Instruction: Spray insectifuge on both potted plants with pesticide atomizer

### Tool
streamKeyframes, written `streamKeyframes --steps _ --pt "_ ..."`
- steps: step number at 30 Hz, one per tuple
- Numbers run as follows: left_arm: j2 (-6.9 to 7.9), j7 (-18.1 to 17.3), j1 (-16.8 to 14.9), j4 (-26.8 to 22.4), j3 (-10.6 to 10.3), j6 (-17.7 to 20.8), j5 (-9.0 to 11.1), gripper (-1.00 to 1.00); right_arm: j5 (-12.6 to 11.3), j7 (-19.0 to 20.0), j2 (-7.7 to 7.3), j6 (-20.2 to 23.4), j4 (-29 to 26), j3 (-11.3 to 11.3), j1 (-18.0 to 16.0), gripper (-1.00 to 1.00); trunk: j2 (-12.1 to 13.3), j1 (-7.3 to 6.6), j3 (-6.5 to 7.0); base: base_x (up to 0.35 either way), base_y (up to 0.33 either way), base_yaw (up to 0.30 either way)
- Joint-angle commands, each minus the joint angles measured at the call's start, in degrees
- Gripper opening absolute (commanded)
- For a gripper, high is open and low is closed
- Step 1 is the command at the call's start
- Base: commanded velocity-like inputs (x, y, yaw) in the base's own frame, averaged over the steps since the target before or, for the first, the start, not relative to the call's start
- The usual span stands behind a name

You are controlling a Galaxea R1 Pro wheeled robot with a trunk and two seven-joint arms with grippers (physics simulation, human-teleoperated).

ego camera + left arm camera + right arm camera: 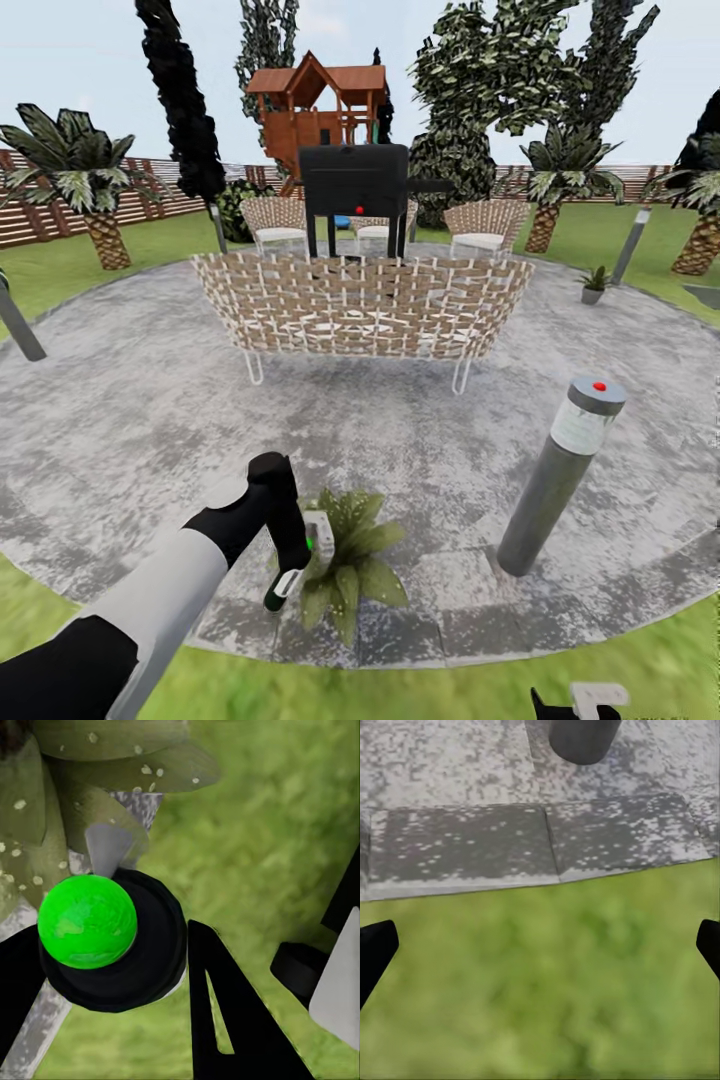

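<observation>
left gripper [292, 560] had its jaws clenched on the spray bottle [285, 585], held just beside the near potted plant [350, 555] at the patio's [150, 430] edge. right gripper [540, 945] hung over grass [540, 1005] with jaws released. second potted plant [594, 283] sat far across the paving, past the wicker sofa [360, 305].

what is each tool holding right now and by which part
The left tool holds the pesticide atomizer, apparently around its upper body; the right tool holds nothing.
</observation>
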Motion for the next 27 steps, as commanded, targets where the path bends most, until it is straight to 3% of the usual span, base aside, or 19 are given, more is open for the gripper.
streamKeyframes --steps 1,12,22,27 --pt "0.01 -0.4 0.0 -0.1 0.0 0.6 -0.3 -1.0 0.2 0.5 0.03 -0.2 -0.1 -0.5 -0.1 1.0 0.0 0.01 -0.05 0.163 0.158 -0.284" --pt "0.53 -1.3 0.1 0.0 -0.2 0.4 -0.5 -1.0 0.2 0.5 0.0 -0.2 -0.1 -0.5 -0.1 1.0 0.0 0.01 -0.05 0.029 0.036 -0.234" --pt "0.44 -1.8 0.3 0.0 -0.1 0.4 -0.5 -1.0 0.2 0.5 -0.06 -0.2 -0.1 -0.6 -0.1 1.0 0.0 0.01 -0.05 0.022 0.286 -0.005" --pt "0.3 -3.3 0.0 -0.1 -0.1 0.4 -0.6 -1.0 0.2 0.5 -0.06 -0.2 -0.1 -0.6 -0.1 1.0 0.0 0.01 -0.05 0.0 0.293 -0.185"
